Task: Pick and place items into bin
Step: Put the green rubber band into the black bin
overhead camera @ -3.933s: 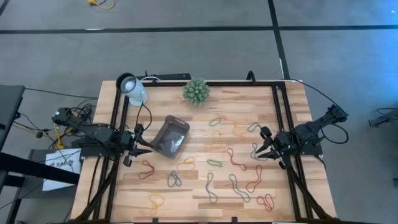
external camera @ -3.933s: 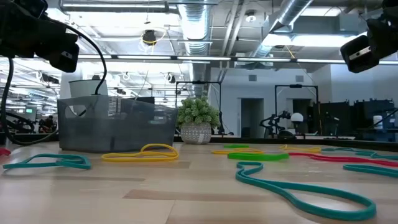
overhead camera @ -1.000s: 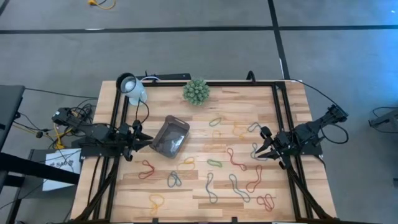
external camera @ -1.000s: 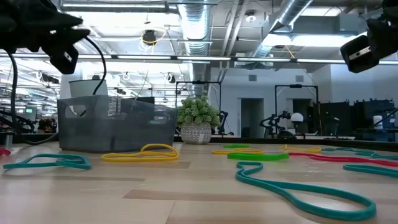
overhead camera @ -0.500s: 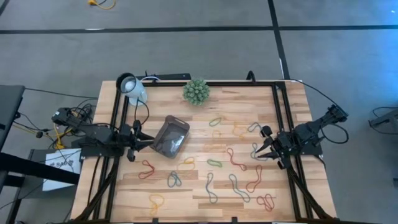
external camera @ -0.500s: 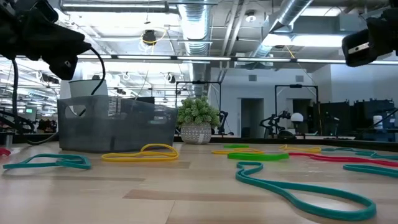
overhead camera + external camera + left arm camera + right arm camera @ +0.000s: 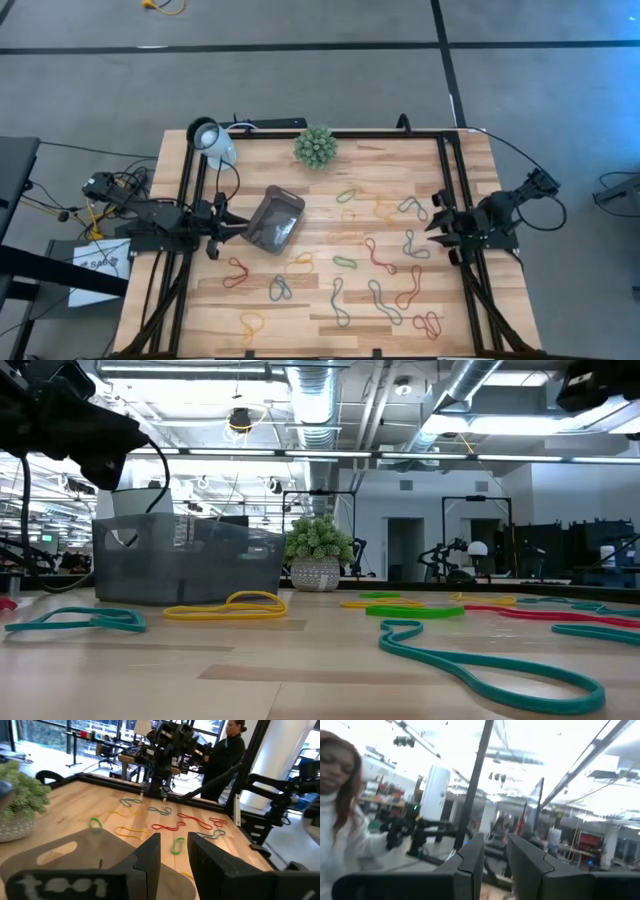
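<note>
Several floppy bands in red, green, yellow and teal lie flat on the wooden table, among them a red band point(image 7: 378, 255), a green band point(image 7: 345, 261) and a teal band point(image 7: 415, 243). The low view shows a teal band point(image 7: 480, 665) up close. The dark translucent bin point(image 7: 273, 222) stands left of centre on its base. My left gripper point(image 7: 232, 225) hovers at the bin's left side, open by a narrow gap point(image 7: 174, 845), holding nothing. My right gripper point(image 7: 435, 218) is raised at the table's right edge, tipped upward, narrowly open point(image 7: 495, 852) and empty.
A spiky green plant ball point(image 7: 315, 147) and a white lamp head point(image 7: 212, 140) stand at the far edge. Black frame rails run along the table's left and right sides. A person point(image 7: 225, 755) stands beyond the right side and also shows as a person point(image 7: 335, 795) close by.
My right gripper has risen from well above the teal band, drawn back toward the table's right edge and tipped upward, leaving the top of the low view. The teal band lies where it was. My left gripper has barely shifted beside the bin.
</note>
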